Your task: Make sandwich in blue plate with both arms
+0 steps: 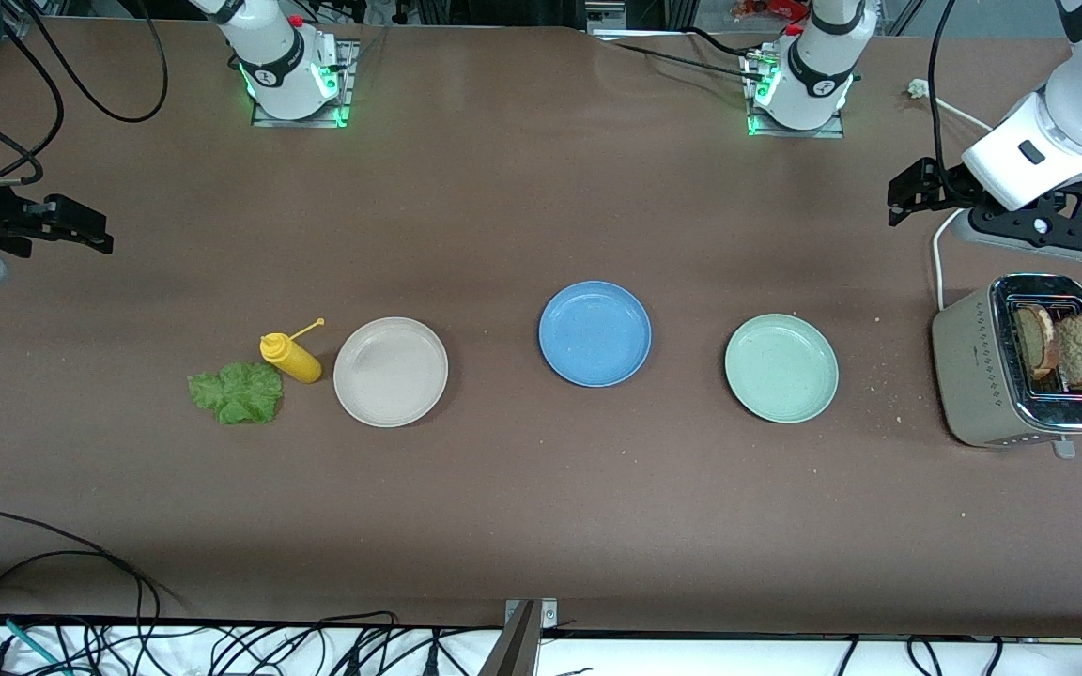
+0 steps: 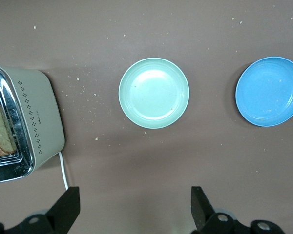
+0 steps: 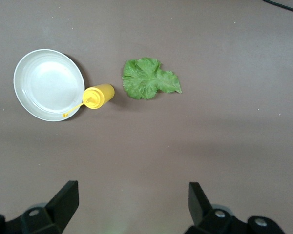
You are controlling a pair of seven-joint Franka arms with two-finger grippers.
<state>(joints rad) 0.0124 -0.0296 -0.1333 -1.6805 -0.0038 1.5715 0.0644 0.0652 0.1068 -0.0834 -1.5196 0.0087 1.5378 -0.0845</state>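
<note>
Here the blue plate [image 1: 595,333] sits flat and bare at the middle of the brown worktop [image 1: 541,507], rim up; being round, it has no long axis. Toward the left arm's end lies a mint plate [image 1: 781,368], a little nearer the front camera, and past it a beige toaster [image 1: 973,376] with two brown bread slices [image 1: 1064,349] standing upright in its slots, their long edges running nearer-to-farther. Crumbs are scattered around the toaster. Toward the right arm's end lies a beige-white plate [image 1: 391,372]; just beside it stands a yellow squeeze bottle [image 1: 291,357], nozzle aimed at the plate, and beside that a ruffled lettuce leaf [image 1: 237,392] flat on the worktop. Nothing stands between the plates.

The left end effector [image 2: 134,207] hangs in the air above the worktop's end by the toaster, fingers [image 2: 68,207] wide apart, holding nothing. The right end effector [image 3: 132,204] hangs over the opposite end, near the lettuce, fingers [image 3: 66,202] likewise spread and empty.
</note>
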